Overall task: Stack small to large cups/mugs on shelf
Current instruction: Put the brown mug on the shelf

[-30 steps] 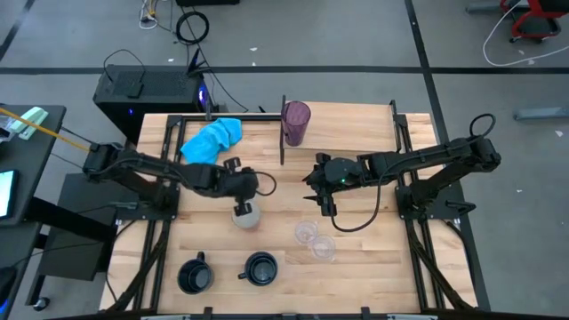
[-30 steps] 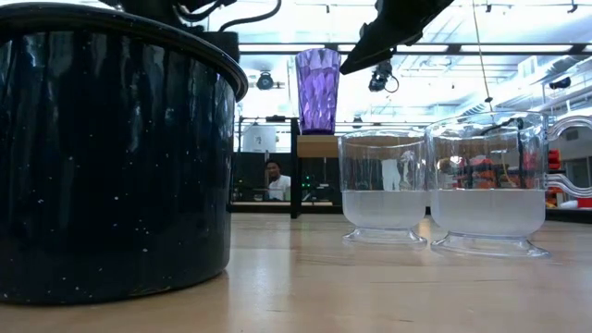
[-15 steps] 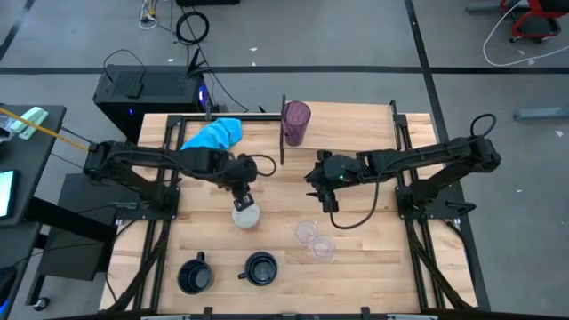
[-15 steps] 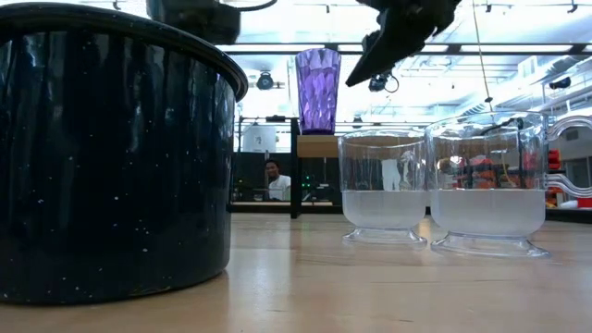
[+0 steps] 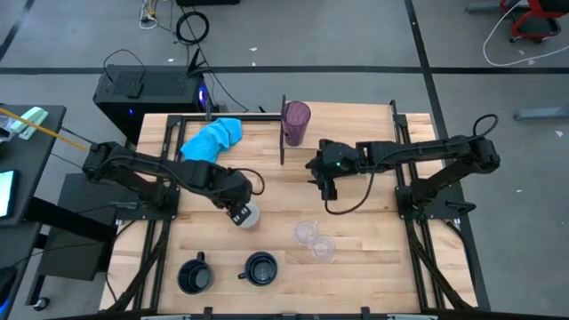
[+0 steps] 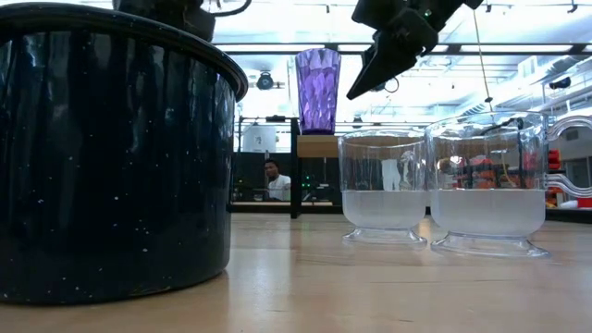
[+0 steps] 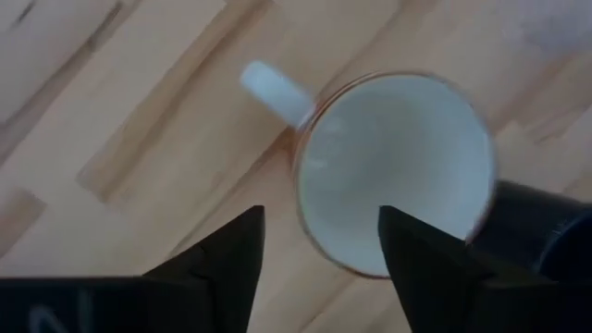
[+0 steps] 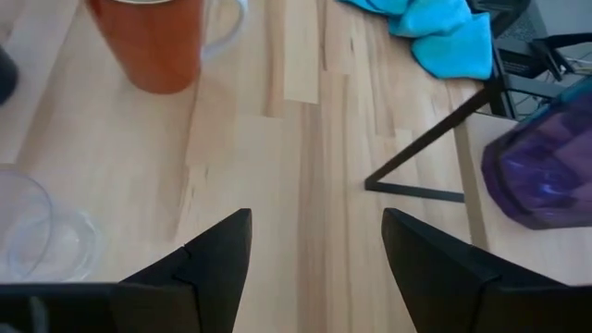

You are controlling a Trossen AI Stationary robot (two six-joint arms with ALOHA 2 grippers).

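While upright on worktop (image 5: 356, 222), orange mug (image 7: 393, 171) white inside and empty, left pincer (image 7: 319, 245) spread wide directly above it, right pincer (image 8: 314, 245) released, two clear cups (image 6: 442, 180) empty.

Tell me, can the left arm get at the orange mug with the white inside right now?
Probably yes. The left gripper hangs directly above the orange mug with the white inside, fingers open, and nothing lies between them; the handle points clear to one side.

My table (image 5: 356, 258) stands on grey floor (image 5: 356, 36) crossed by dark seams. Cables (image 5: 191, 27) lie behind it. Ceiling lights (image 6: 268, 81) glow overhead.
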